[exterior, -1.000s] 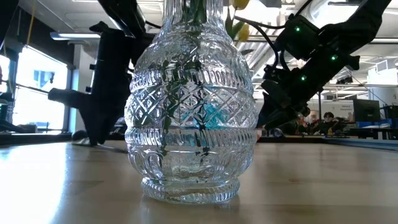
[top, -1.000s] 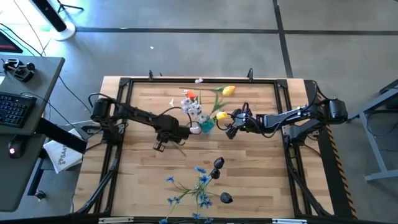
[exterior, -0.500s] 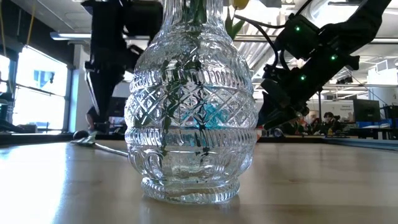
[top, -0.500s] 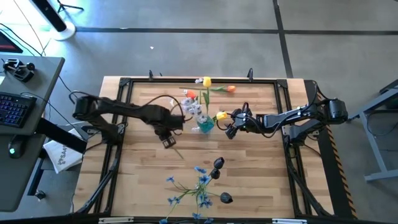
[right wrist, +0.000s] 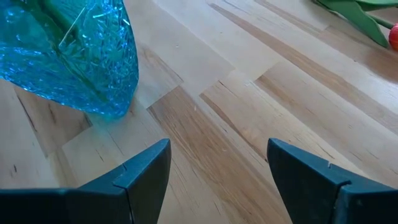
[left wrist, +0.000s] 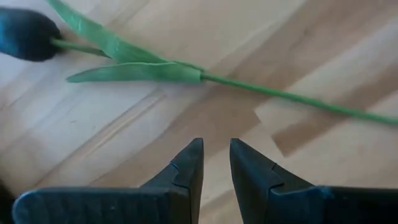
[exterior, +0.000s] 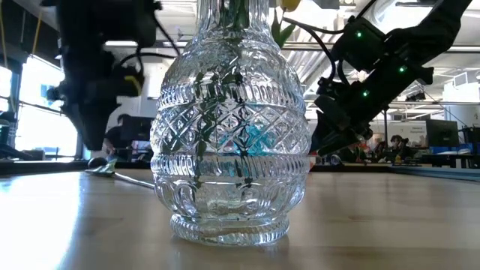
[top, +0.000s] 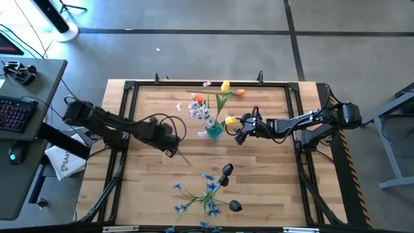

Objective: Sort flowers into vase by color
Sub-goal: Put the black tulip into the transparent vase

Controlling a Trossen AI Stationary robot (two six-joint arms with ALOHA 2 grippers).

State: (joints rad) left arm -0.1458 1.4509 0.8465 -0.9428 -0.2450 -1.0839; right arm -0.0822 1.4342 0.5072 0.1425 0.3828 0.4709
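Several flowers already stand in the blue vase (top: 213, 129) just beside the right gripper (top: 240, 134): a white spray (top: 200, 112), a yellow tulip (top: 225, 86) leaning up and away, and a second yellow bloom (top: 230, 120) close to that gripper's fingers. An orange tulip (top: 240, 92) lies on the boards beyond the vase, and a small orange blossom (top: 198, 98) shows near the white spray (whether it sits in the vase or on the wood, I cannot tell). The clear cut-glass vase (exterior: 229, 127), which fills the low view, holds green stems and appears to be a second vessel.

Much is left, as I judge it, but the blue sprays (top: 200, 194) and three dark buds (top: 226, 171) stand in the clear vase, well apart from both grippers at the near edge of the table (top: 272, 175).

The left gripper (left wrist: 214, 163) hangs low over the wood with its fingers nearly pressed together and nothing between them; just ahead of it lies a long green stem (left wrist: 286, 96) with a leaf and a dark bud (left wrist: 25, 34). The right gripper's fingers are spread wide and empty, the blue vase immediately in front.

Pale butcher-block planks form the table top, framed in black rail. Around it are grey concrete floor, a desk with a keyboard (top: 14, 113), and an open workshop with people far off.
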